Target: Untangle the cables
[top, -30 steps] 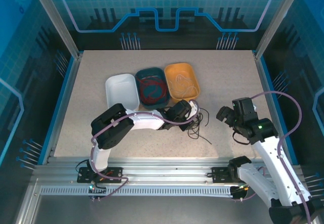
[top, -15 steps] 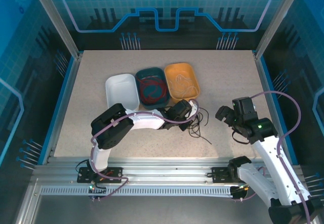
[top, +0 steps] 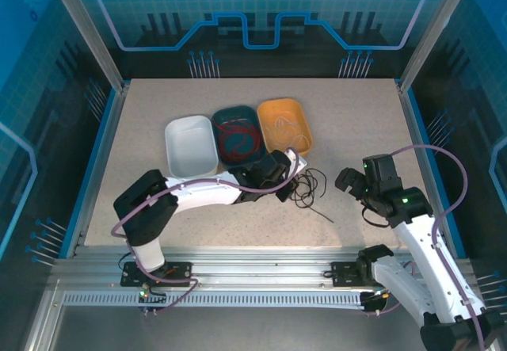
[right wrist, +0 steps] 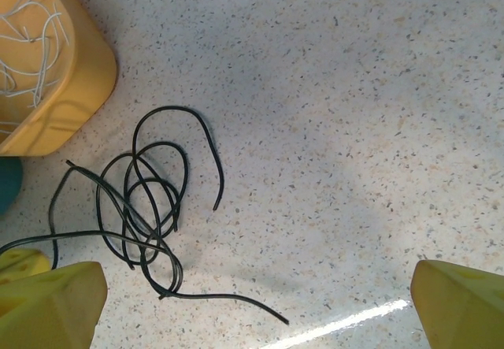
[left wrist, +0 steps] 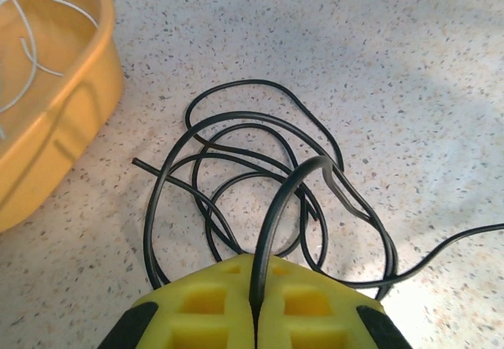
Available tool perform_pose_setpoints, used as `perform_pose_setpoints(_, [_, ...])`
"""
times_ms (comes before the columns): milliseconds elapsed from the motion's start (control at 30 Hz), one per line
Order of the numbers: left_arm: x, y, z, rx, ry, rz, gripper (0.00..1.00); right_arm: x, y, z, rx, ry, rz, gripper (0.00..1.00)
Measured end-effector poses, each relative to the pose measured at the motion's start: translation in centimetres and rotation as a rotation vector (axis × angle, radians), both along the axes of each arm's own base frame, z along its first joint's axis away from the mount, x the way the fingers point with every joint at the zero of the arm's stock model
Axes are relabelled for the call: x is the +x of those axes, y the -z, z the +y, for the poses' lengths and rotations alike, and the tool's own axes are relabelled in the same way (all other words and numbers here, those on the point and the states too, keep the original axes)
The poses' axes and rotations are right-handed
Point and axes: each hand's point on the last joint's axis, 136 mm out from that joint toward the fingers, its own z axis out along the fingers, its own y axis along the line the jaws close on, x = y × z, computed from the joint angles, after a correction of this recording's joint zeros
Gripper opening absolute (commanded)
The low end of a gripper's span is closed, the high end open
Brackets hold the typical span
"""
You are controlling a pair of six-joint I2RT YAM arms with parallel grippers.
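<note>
**One strand pinched, the coil not yet drawn apart**

Black cables are coiled in overlapping loops on the table (top: 356, 121), just at 5 o'clock of the orange tray (top: 279, 101), where whitish cable (top: 283, 133) is laid; red cable (top: 238, 141) is kept in the teal tray (top: 234, 111). A raised loop of black cable is clamped between the closed fingers of the left gripper (left wrist: 253, 286); the right gripper (right wrist: 256, 282) is held wide open and empty at 3 o'clock of the coil. A slow, straight lift is judged best, so that loops slip free rather than being cinched into a knot; the tail could be pinned by the right gripper should the coil drag.
</note>
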Motion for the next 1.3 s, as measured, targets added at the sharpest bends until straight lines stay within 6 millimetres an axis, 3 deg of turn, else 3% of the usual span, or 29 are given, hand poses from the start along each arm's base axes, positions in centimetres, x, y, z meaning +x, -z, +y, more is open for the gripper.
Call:
perform_pose_setpoints(300, [-1.2,-2.0,1.9,-0.044,-0.027,-0.010,0.00,0.8,1.0,1.8,0.071,-0.069,-0.006,1.00])
perform_pose_setpoints(667, [-1.4,-7.2,3.4,-0.140,-0.074,-0.090,0.00,1.6,2.2,3.8,0.153,-0.129,0.004,0.97])
perform_pose_setpoints(1133, [-1.5,-7.1,4.1,-0.158,-0.113,-0.077,0.00,2.7,3.2,6.0,0.245,-0.192,0.012,0.89])
perform_pose_setpoints(1300, [-1.7,-7.6,4.4,-0.183,-0.122,-0.085,0.00,3.1,3.2,6.6,0.272,-0.206,0.001,0.81])
